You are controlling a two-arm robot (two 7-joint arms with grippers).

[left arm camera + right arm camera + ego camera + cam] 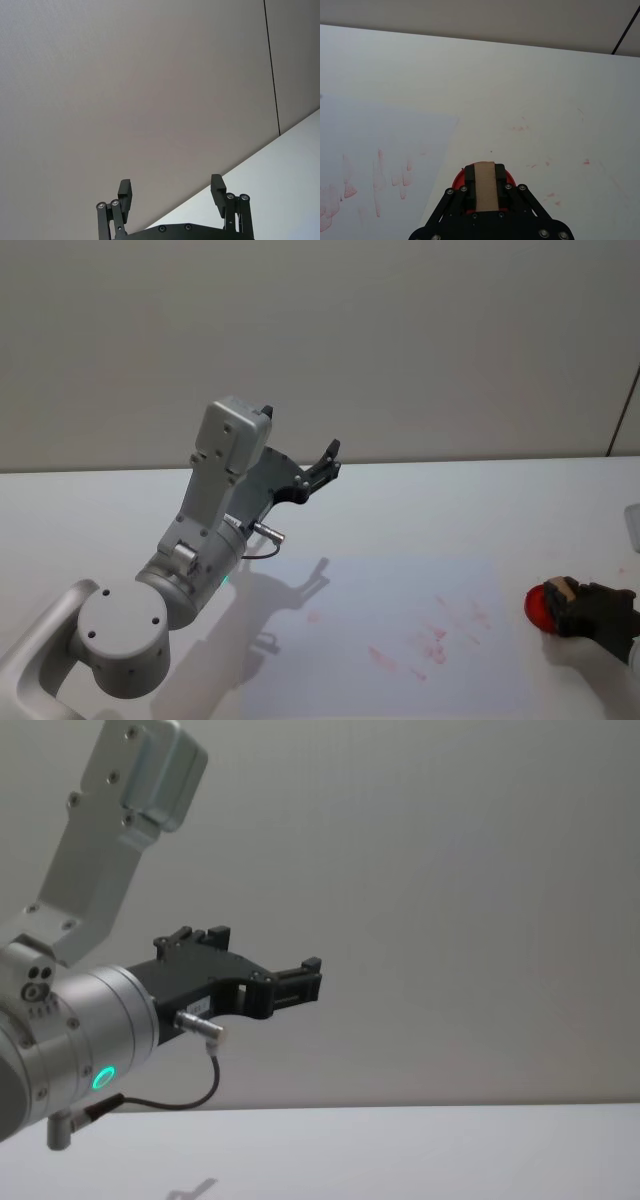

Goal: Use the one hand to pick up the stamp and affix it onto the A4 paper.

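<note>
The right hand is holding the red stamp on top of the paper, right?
Not quite. The right gripper does hold the red stamp, but it is beside the paper, over the bare table, not on it. The head view shows this.

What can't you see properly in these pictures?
- Red round stamp: bottom face hidden underneath, head view.
- Black right gripper holding it: arm cut off by head view's right edge.
- Red marks on white A4 paper: too faint to read, head view.
- Open left gripper, raised: its arm hides some white table, head view.
</note>
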